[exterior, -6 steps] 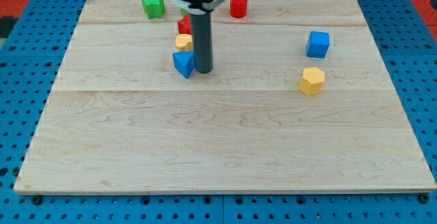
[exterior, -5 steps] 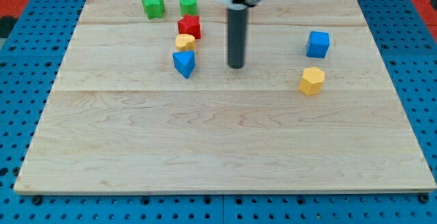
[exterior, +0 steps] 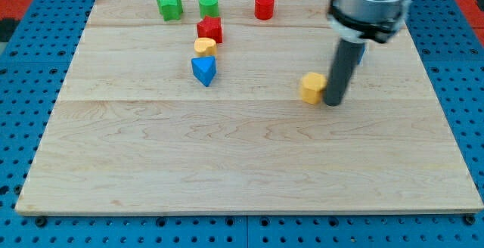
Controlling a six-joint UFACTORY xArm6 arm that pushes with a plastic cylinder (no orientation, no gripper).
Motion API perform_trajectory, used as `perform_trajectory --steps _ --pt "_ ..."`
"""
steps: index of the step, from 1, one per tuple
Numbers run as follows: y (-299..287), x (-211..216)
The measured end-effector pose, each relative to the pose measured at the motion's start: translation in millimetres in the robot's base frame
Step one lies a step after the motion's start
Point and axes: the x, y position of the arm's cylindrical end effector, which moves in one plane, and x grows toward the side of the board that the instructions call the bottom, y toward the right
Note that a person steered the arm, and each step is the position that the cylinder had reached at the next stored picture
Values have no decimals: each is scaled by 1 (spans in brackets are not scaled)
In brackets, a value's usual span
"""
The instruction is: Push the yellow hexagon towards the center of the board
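The yellow hexagon (exterior: 311,87) lies on the wooden board (exterior: 242,157), right of the middle. My tip (exterior: 333,103) stands right against the hexagon's right side. The dark rod rises from there toward the view's top and hides most of the blue cube (exterior: 361,51) behind it.
A blue triangular block (exterior: 203,70), a small yellow block (exterior: 204,47) and a red star (exterior: 209,29) sit in a column at upper left of centre. A green star (exterior: 169,6), a green cylinder (exterior: 209,5) and a red cylinder (exterior: 263,6) line the top edge.
My tip swept from beside the blue triangular block across to the right, came round the yellow hexagon's right side, and the hexagon has shifted left toward the centre.
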Motion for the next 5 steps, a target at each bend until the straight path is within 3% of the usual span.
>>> perform_trajectory --steps 1,3,4,5 --pt "11 -9" --pt "-51 -39" --pt "-42 -76" --pt "-69 -74"
